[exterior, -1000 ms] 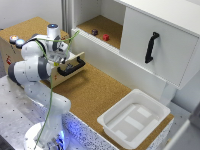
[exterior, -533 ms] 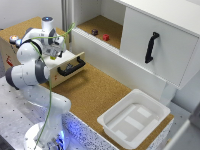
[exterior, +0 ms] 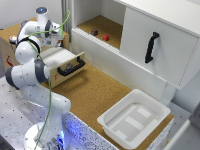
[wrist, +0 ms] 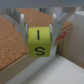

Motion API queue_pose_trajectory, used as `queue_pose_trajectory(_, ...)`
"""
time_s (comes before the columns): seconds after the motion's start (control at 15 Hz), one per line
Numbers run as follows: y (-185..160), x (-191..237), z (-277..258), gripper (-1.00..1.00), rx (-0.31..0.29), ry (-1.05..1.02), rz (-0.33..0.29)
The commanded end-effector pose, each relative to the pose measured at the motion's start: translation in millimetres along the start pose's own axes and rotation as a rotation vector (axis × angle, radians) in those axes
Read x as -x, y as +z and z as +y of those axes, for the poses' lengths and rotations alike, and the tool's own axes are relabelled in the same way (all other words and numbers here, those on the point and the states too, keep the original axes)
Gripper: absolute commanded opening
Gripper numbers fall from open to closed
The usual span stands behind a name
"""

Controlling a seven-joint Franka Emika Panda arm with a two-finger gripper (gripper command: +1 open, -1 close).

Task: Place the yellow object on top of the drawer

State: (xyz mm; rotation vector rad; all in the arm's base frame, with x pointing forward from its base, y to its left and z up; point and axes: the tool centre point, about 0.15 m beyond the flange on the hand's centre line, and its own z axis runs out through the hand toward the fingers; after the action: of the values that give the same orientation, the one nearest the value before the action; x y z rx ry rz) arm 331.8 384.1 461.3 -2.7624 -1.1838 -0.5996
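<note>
On my wrist feed the gripper point(wrist: 39, 31) clamps a yellow cube point(wrist: 40, 41) marked with 2 black symbols, held above the cork top of the drawer box point(exterior: 17, 31).

My cork-topped desk point(exterior: 95, 92) carries the plywood box point(exterior: 12, 52) with its open drawer point(exterior: 67, 62) at the far left corner, and a white tray point(exterior: 134, 119) near the right edge.
</note>
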Motion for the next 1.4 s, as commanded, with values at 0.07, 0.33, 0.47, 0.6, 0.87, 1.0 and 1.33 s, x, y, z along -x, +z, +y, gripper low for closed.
queue_pose_trajectory(0.07, 29.8, -85.5, -42.0, -1.0, 0.023, -0.295, -0.17)
queue_pose_trajectory(0.33, 37.4, -86.4, -69.2, -1.0, -0.052, -0.538, -0.204)
queue_pose_trajectory(0.47, 43.5, -85.1, -66.6, -1.0, -0.081, -0.581, -0.245)
queue_pose_trajectory(0.6, 41.7, -86.6, -59.6, 1.0, -0.108, -0.6, -0.251)
queue_pose_trajectory(0.87, 14.8, -92.5, -56.4, 1.0, -0.114, -0.58, -0.199)
queue_pose_trajectory(1.0, 9.3, -92.5, -57.1, 1.0, -0.115, -0.573, -0.188)
queue_pose_trajectory(1.33, 9.3, -92.5, -57.1, 1.0, -0.115, -0.573, -0.188)
